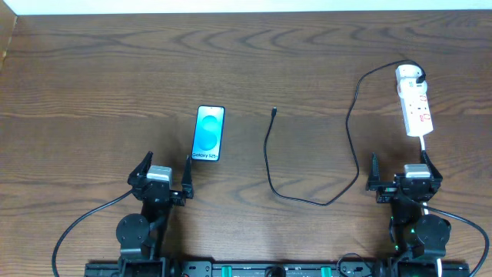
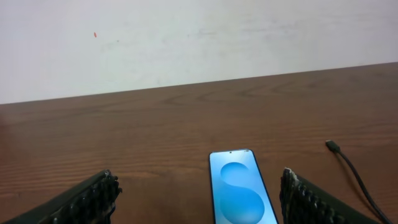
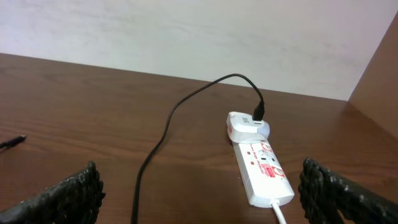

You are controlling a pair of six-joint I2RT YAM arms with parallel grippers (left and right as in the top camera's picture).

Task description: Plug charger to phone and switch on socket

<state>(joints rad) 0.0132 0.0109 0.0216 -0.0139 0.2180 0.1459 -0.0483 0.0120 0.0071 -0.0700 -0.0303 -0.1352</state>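
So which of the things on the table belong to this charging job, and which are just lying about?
For the job:
- phone
- charger, white plug end already in the strip
- socket

Not part of it:
- only the table itself

Bare wood on the table (image 1: 92, 92) left of the phone (image 1: 209, 134) leaves wide room. The phone lies flat just ahead of the left gripper (image 1: 167, 163), a clear strip between it and the connector tip (image 1: 274, 112). The charger (image 1: 269, 165) loops across the middle and up to the socket (image 1: 414, 101), fencing the ground between the 2 arms. The socket's white cord (image 1: 423, 145) runs back toward the right gripper (image 1: 400, 161); wood either side is free.
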